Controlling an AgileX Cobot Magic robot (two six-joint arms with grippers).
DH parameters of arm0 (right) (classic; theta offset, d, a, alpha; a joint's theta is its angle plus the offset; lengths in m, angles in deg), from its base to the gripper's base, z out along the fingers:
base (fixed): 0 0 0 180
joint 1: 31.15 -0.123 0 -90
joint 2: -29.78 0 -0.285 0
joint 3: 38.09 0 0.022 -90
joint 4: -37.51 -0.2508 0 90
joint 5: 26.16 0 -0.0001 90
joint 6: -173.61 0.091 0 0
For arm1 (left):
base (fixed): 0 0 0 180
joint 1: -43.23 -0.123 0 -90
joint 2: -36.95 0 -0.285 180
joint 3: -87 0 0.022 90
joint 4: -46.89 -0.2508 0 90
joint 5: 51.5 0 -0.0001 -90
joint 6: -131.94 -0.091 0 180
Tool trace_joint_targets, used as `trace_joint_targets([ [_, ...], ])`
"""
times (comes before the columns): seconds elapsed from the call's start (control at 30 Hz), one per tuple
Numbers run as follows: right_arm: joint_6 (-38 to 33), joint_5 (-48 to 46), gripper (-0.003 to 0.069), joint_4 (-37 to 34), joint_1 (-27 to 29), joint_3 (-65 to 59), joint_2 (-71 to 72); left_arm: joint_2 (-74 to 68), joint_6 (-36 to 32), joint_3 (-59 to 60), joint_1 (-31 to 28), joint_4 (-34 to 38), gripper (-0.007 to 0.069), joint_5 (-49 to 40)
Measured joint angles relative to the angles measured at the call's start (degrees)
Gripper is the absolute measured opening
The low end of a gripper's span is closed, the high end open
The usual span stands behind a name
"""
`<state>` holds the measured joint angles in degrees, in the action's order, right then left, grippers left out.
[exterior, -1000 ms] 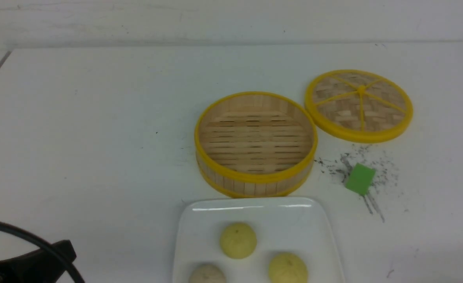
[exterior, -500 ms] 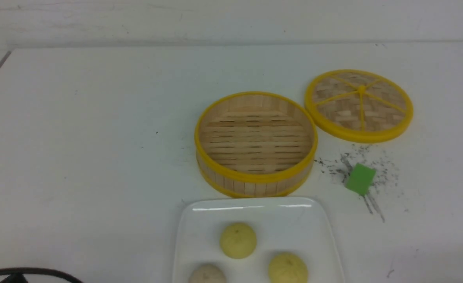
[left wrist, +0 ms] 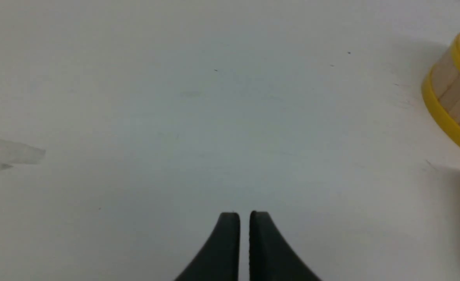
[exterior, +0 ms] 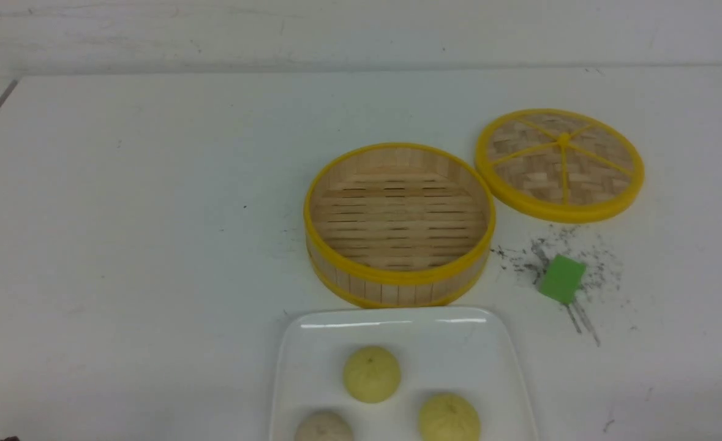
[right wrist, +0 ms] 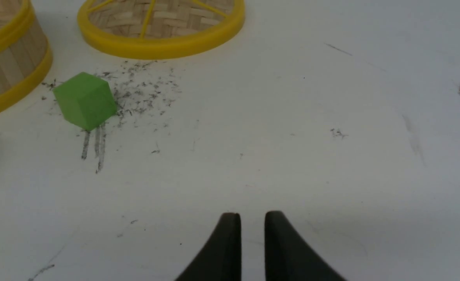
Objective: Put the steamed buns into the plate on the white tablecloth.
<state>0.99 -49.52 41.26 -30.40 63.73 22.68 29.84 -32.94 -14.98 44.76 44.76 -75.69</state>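
Observation:
Three steamed buns lie in the white square plate (exterior: 397, 318) at the front edge of the front view: a pale yellow one (exterior: 371, 374), a second yellow one (exterior: 449, 418) and a greyish one (exterior: 323, 427). The plate rests on the white tablecloth (exterior: 152, 245). My left gripper (left wrist: 244, 214) hovers over bare cloth to the plate's left, its black fingers nearly touching and holding nothing. Over scuffed cloth to the right, my right gripper (right wrist: 252, 214) has its fingers a narrow gap apart, nothing between them. Neither gripper shows in the front view.
An empty bamboo steamer (exterior: 399, 275) with a yellow rim stands just behind the plate. Its woven lid (exterior: 560, 164) lies flat at the back right. A green block (exterior: 561, 278) sits among dark scuff marks right of the steamer.
The dark left arm and its cable at the front view's lower left corner have drawn back out of the picture. Buns, plate, steamer and lid have not moved.

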Motion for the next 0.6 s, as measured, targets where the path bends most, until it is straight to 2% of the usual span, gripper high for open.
trace_joint_targets([
  [0.6, 0.0, 0.0, 0.0139, 0.0, 0.0, 0.0, 0.0, 0.0, 0.0, 0.0, 1.3, -0.1, 0.0084, 0.0],
])
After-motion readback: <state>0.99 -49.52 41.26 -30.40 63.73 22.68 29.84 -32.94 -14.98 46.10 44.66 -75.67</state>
